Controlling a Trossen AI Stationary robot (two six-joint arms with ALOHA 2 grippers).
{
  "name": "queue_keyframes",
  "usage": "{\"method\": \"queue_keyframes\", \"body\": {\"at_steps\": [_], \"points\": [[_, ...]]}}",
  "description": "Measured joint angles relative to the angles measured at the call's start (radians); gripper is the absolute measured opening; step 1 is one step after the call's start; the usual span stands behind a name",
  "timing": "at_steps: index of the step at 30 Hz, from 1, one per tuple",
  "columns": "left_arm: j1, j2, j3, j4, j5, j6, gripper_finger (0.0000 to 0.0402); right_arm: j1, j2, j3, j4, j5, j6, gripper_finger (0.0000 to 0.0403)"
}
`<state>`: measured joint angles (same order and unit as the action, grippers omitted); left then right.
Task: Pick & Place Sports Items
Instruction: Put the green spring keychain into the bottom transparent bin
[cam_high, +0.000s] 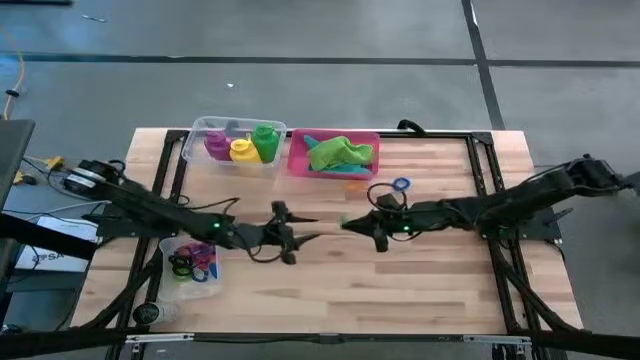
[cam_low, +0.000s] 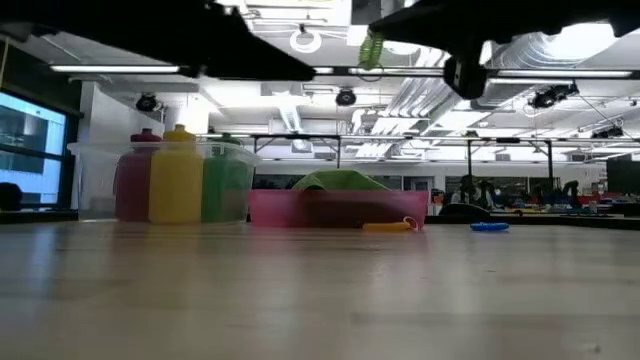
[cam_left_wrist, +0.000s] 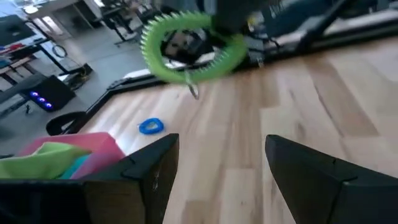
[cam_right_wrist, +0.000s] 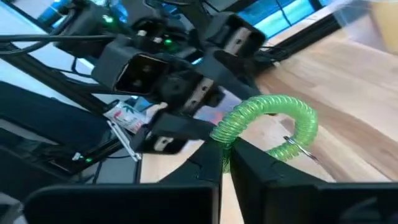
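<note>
A green coiled ring (cam_right_wrist: 273, 121) hangs in the air over the table's middle, with my right gripper (cam_right_wrist: 227, 155) shut on it; in the high view the gripper (cam_high: 347, 224) reaches in from the right. My left gripper (cam_high: 308, 229) faces it from the left, open, its fingers (cam_left_wrist: 155, 171) a short way from the ring (cam_left_wrist: 189, 46) and touching nothing. Purple, yellow and green bottles (cam_high: 240, 145) stand in a clear tub at the far side. A green cloth (cam_high: 340, 153) lies in the pink tray (cam_high: 297, 160). A blue ring (cam_high: 401, 185) lies on the table. My right gripper pinches one side of the green coil's loop (cam_right_wrist: 225, 134) between its two fingertips. The fingers come nearly level from the table's right. The ring stands out beyond the fingertips, lifted well clear of the table (cam_low: 372, 48), a small metal ring (cam_right_wrist: 305, 149) dangling from it.
A second clear tub (cam_high: 190, 262) with several coloured rings sits near the left arm, toward the near left. A small orange piece (cam_high: 355, 182) lies in front of the pink tray. Bare wood stretches across the table's near half.
</note>
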<state>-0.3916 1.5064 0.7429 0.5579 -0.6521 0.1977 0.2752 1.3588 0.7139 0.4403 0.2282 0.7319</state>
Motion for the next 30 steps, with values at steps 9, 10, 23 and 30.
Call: {"method": "queue_keyframes", "body": {"at_steps": [9,10,23,30], "points": [[0.061,0.080,0.000,0.131,0.104,-0.119,0.0193,0.019,0.068,0.000,0.110,-0.026,-0.025,0.0000],[0.068,0.084,0.000,0.138,0.114,-0.135,0.0193,0.022,0.069,0.000,0.115,-0.025,-0.029,0.0000],[0.099,0.094,0.000,0.239,0.195,-0.199,0.0193,0.026,0.069,0.000,0.126,-0.004,-0.052,0.0000],[0.098,0.094,0.000,0.263,0.288,-0.228,0.0193,0.026,0.069,0.000,0.126,0.008,-0.056,0.0000]]}}
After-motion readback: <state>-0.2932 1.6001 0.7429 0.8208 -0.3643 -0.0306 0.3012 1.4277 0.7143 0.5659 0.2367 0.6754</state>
